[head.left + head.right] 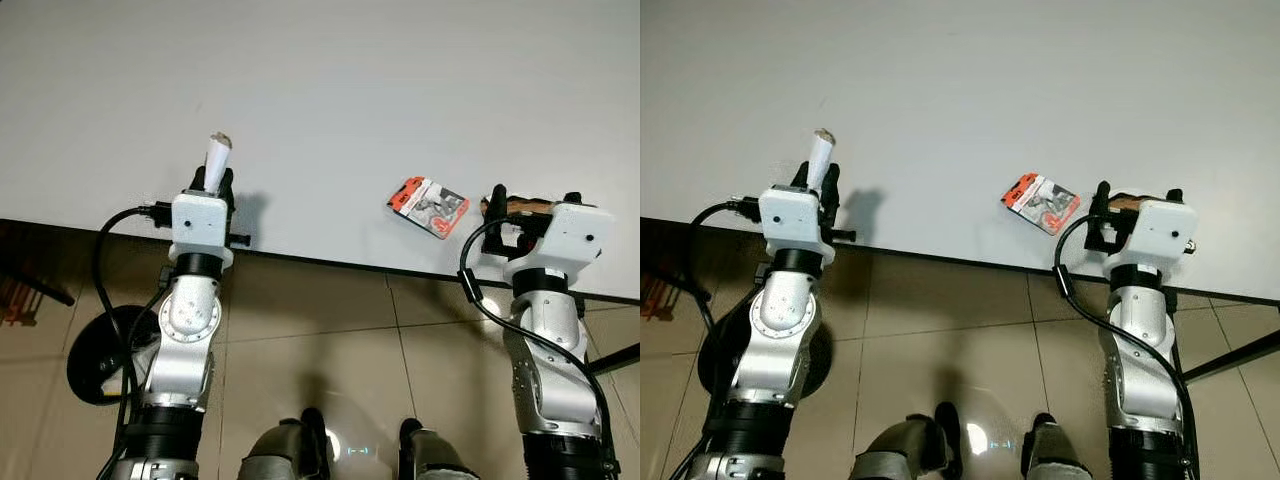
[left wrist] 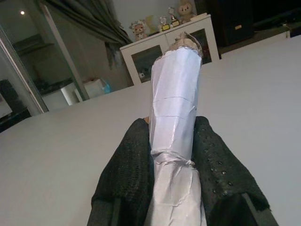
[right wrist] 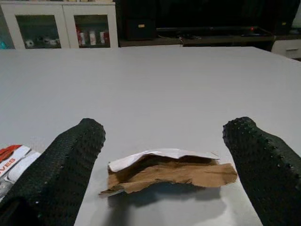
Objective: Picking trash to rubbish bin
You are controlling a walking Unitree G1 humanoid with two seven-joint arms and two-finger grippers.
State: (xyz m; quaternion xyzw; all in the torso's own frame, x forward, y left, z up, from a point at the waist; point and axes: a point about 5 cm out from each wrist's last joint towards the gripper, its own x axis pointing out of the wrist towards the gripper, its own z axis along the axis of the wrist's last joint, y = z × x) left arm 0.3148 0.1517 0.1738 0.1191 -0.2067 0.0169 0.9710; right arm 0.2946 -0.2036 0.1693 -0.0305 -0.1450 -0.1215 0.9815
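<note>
Counting the trash gives three pieces: one white paper roll [image 1: 216,160], one torn brown scrap [image 3: 171,172], and one red-and-white packet [image 1: 428,206]. All three are at the near edge of the white tabletop [image 1: 400,90], which meets a tiled floor [image 1: 310,320] below.

At the left gripper [image 2: 174,165], the two black fingers [image 2: 127,165] are closed tight against the paper roll, one on each side of its crumpled lower part. It stands upright out of the grip, its ragged top well above the fingertips, just over the tabletop's edge.

On the right gripper [image 3: 167,155], the fingers [image 3: 75,160] are spread wide apart and hold nothing. The brown scrap, with a white layer curling on its top, lies flat on the tabletop between them, touching neither finger as far as the wrist view shows. The red-and-white packet lies on the tabletop just to the robot's left of that gripper.
</note>
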